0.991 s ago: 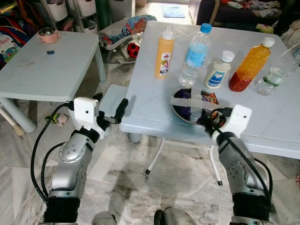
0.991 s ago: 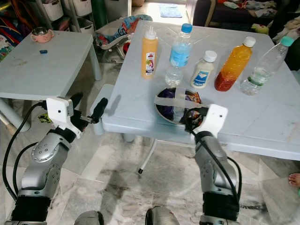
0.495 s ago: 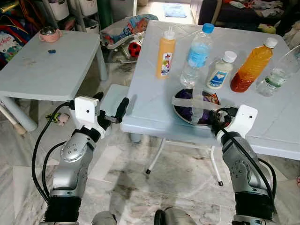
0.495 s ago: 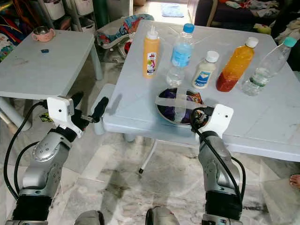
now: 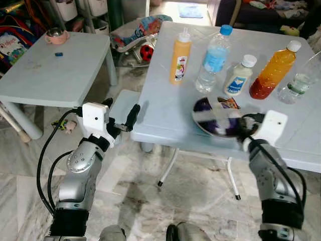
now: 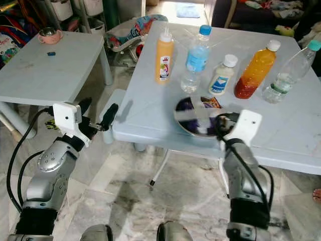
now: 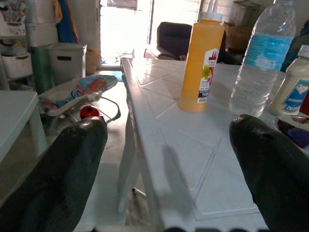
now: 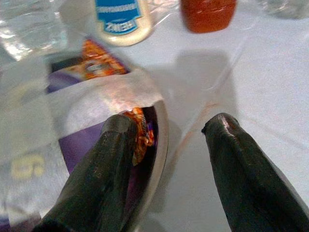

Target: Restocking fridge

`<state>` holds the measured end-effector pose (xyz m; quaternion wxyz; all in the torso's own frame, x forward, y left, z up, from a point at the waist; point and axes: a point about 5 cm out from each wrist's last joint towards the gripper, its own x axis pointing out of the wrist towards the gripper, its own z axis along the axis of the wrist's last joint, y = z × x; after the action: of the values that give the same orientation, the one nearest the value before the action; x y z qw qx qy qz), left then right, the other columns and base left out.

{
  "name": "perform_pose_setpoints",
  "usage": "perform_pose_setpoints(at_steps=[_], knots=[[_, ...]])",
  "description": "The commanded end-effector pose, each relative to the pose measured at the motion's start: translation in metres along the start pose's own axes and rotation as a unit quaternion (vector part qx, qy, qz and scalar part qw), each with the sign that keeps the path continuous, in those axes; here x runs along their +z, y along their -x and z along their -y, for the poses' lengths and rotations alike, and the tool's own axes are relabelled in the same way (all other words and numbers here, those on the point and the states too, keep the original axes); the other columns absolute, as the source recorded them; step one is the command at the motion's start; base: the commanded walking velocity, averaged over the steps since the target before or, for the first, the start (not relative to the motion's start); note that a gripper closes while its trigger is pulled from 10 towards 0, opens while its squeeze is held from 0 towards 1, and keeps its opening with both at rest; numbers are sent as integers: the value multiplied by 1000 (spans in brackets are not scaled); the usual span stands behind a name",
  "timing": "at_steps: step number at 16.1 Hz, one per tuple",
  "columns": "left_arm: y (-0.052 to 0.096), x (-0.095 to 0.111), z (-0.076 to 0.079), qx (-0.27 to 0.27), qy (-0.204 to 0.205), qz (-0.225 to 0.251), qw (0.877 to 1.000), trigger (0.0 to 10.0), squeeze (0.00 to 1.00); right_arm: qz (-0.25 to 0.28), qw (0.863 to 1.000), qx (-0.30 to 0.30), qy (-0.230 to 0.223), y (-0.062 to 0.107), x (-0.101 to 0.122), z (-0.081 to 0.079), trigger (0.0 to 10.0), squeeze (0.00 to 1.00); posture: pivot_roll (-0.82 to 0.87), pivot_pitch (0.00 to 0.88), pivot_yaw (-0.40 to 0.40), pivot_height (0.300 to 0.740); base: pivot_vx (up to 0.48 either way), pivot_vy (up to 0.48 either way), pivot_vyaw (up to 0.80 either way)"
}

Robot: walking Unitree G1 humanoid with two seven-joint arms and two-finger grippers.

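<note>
Camera shifted, right arm slid right | right gripper (image 8: pixel 161 140) open, straddling bowl (image 5: pixel 220 116) rim, nothing gripped | left gripper (image 5: pixel 119 114) open, empty.

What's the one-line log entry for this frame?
task: restock fridge | right gripper: open, straddling rim of taped bowl | left gripper: open, idle at table corner | bottles: untouched

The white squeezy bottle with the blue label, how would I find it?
Look at the big pale table with a row of bottles. The white squeeze bottle is the shortest, between the clear water bottle and the orange juice bottle.
</note>
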<state>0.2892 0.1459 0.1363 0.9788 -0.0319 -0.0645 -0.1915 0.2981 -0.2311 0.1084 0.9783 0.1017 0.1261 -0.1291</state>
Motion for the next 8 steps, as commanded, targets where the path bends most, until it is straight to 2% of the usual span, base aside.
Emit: perform_pose_setpoints(at_steps=[1, 3, 5, 8], knots=[[-3, 1, 1, -3, -5, -2, 1000, 10000, 0, 10, 1000, -24, 8, -2, 6, 10, 10000, 0, -82, 86, -24, 740, 0, 0, 0], [-3, 1, 2, -3, -5, -2, 1000, 10000, 0, 27, 999, -35, 24, -7, 16, 18, 10000, 0, -80, 88, -21, 740, 0, 0, 0], [-3, 1, 1, -3, -6, -2, 1000, 10000, 0, 46, 998, -37, 36, -8, 23, 19, 10000, 0, -78, 90, -19, 740, 0, 0, 0], [-3, 1, 1, -2, -8, -2, 1000, 10000, 0, 92, 995, -16, 37, -2, 33, 7, 10000, 0, -77, 91, -18, 740, 0, 0, 0]])
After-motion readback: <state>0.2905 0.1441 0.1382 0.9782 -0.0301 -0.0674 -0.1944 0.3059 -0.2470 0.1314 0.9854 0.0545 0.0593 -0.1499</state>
